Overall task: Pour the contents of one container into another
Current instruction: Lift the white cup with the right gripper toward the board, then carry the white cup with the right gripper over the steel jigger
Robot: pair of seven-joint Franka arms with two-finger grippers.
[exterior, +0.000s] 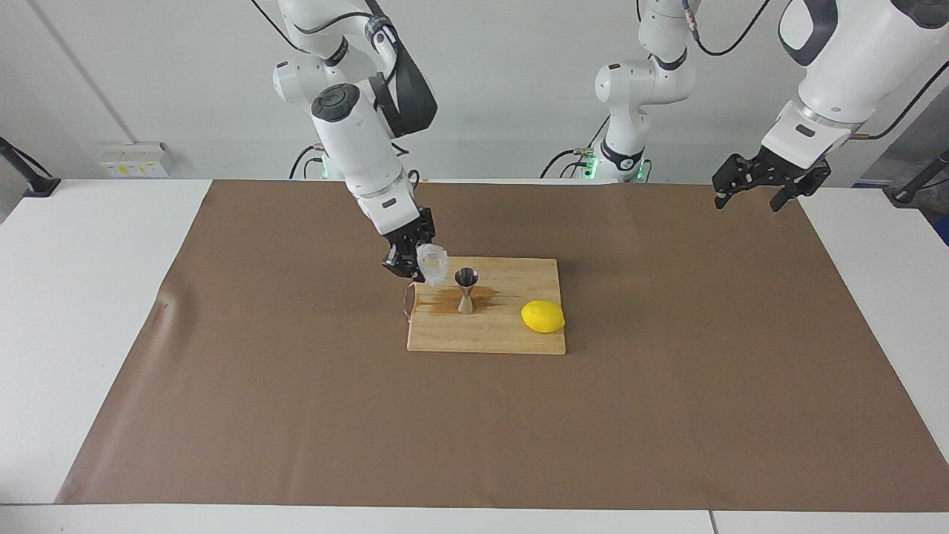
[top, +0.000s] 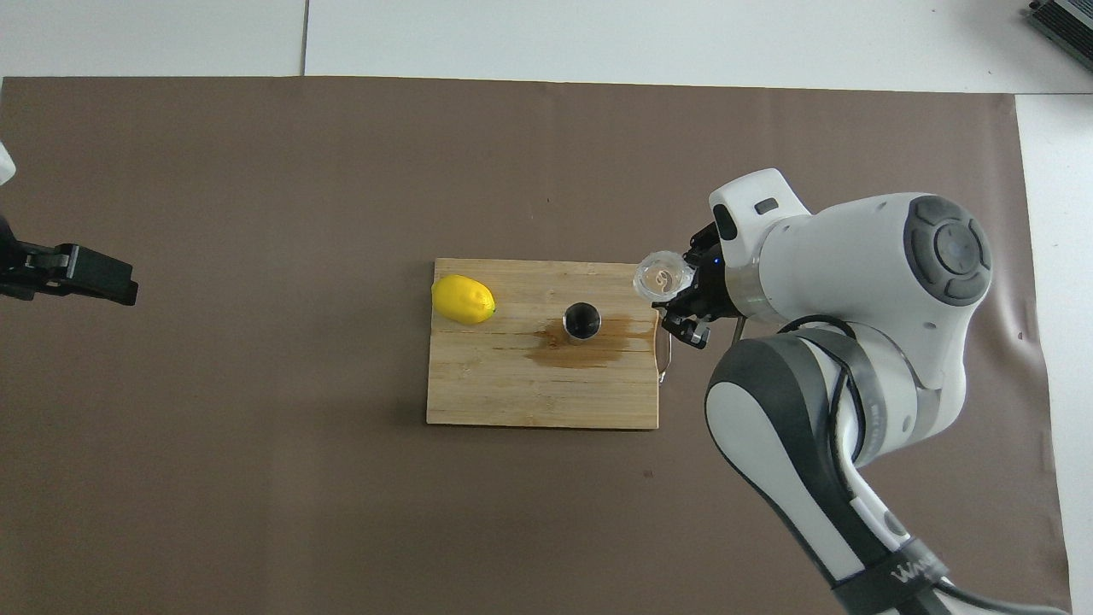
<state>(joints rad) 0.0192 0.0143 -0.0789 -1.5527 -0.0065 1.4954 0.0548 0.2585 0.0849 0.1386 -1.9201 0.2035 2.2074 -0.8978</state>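
The glass is gripped, tilted, by the right claw over the board beside the jigger. The left claw is held released above the desk's edge.

One high camera faces the robots, another looks steeply down (both share the cutting board).

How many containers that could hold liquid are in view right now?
2. The glass tumbler is held tilted by the right gripper over the cutting board; the steel jigger stands upright on the board beside the lemon.
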